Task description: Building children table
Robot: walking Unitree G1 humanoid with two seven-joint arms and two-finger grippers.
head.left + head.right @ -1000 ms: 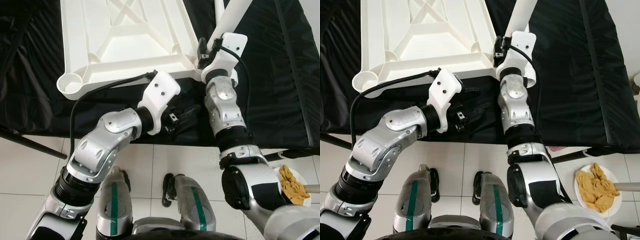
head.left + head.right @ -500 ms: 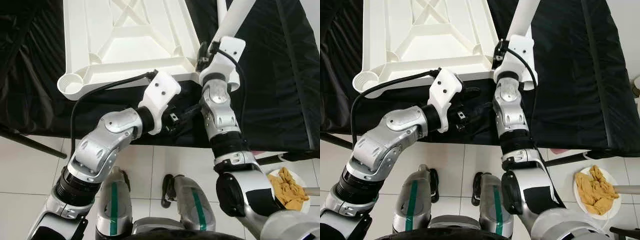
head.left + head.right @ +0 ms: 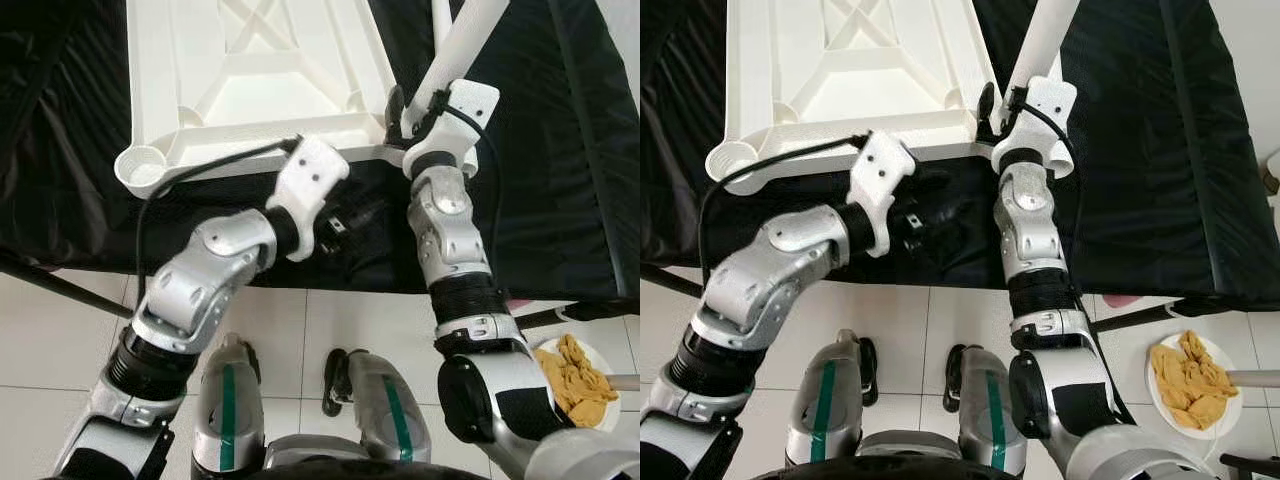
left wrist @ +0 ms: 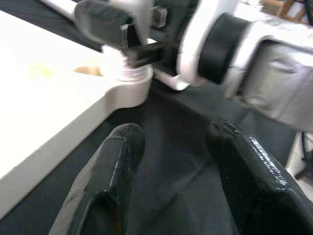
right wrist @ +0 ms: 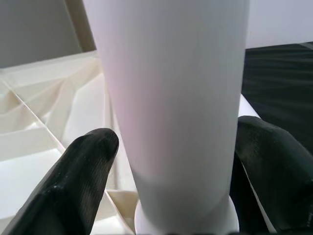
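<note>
Showing the leg-fitting stage of the assembly, the head views present the white table top [image 3: 250, 80] lying upside down on a black cloth [image 3: 560, 150], its ribbed underside facing up and its near edge toward the robot. The right gripper [image 3: 412, 105] sits at the near right corner of the top, where the white table leg [image 3: 1040, 45] meets its corner socket; in the right wrist view the two black fingers [image 5: 73, 181] stand on either side of the leg [image 5: 171, 98], with a gap beside it low on its length, just above the collar, so the jaws are open around the leg. The leg's long axis rises from the socket and leans away from the robot and to its right, so it is tilted rather than square to the top. The left gripper [image 4: 176, 161] hangs over the cloth just before the near edge, beside the same corner; its fingers stand well parted with nothing between them and point toward the socket [image 4: 124, 81], which lies ahead of them and apart. At the near left corner an empty round socket [image 3: 142, 170] can be seen, well apart from both grippers. The relation that appears to govern the coming move is the leg's axis against the socket's: the right arm, already at the leg, is judged the one to bring it upright and seat it. A white dish with a crumpled yellowish cloth [image 3: 1192, 385] rests on the tiled floor [image 3: 60, 340] at the right.
</note>
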